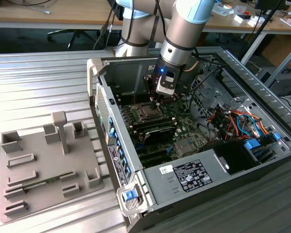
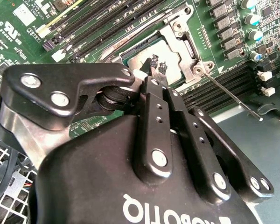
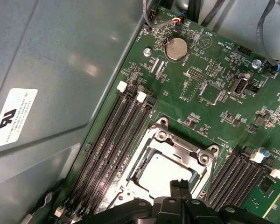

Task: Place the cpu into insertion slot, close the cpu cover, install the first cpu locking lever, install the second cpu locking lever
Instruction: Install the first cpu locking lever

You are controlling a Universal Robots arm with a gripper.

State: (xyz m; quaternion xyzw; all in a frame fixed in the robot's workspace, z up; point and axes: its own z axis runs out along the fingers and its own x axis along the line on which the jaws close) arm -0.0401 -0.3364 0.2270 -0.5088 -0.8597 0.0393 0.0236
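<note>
Grey metal tabletop (image 1: 48,77): ribbed; it carries an open computer case (image 1: 136,73) and, at the exterior view's left, a grey plastic holder (image 1: 39,170).
Room: wooden desks (image 1: 63,14) stand behind.
Cpu (image 3: 161,175): lies flat in the socket on the green motherboard (image 3: 200,70).
Cpu cover (image 3: 182,145): lies down around it.
Claw (image 2: 156,64): fingers almost together, nothing between them, tips just over the silvery chip.
</note>
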